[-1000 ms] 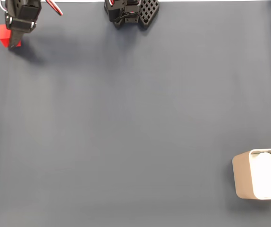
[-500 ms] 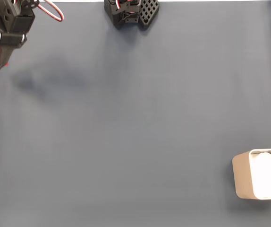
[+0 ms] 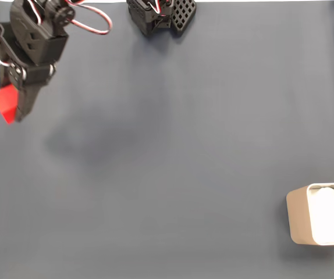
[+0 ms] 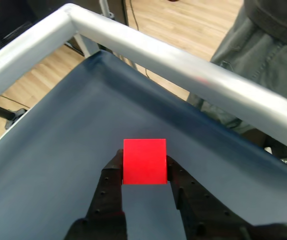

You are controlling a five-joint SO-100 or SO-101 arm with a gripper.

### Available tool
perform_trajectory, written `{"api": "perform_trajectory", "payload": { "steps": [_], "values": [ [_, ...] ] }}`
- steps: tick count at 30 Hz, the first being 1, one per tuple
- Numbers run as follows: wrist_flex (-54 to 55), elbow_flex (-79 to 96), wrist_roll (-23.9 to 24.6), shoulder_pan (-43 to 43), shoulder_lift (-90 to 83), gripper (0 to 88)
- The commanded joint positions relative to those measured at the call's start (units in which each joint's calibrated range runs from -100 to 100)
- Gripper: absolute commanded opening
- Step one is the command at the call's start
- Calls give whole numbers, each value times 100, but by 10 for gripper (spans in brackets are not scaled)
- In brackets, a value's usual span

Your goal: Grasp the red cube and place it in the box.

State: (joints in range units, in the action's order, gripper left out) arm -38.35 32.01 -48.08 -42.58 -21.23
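The red cube (image 3: 4,103) hangs above the dark blue cloth at the far left of the fixed view, pinched between the black fingers of my gripper (image 3: 13,109). In the wrist view the red cube (image 4: 144,161) sits squarely between both fingers, lifted clear of the cloth, with my gripper (image 4: 144,167) shut on it. The beige box (image 3: 299,216) with white padding stands at the bottom right of the fixed view, far from the gripper.
The arm's black base (image 3: 161,14) sits at the top middle of the fixed view. A metal table rail (image 4: 193,75) and a person's grey trousers (image 4: 248,55) lie beyond the cloth's corner in the wrist view.
The gripper has risen off the cloth with the cube held in it, and has swung slightly rightward and downward in the fixed view; its shadow has spread toward the middle.
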Motion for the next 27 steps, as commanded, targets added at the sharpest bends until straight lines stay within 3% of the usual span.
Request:
{"api": "perform_trajectory", "payload": {
  "steps": [1, 27],
  "values": [
    [-149, -436, -5, 380, -286, 102],
    [-543, -1467, -49, 2724, -208, 102]
  ]
}}
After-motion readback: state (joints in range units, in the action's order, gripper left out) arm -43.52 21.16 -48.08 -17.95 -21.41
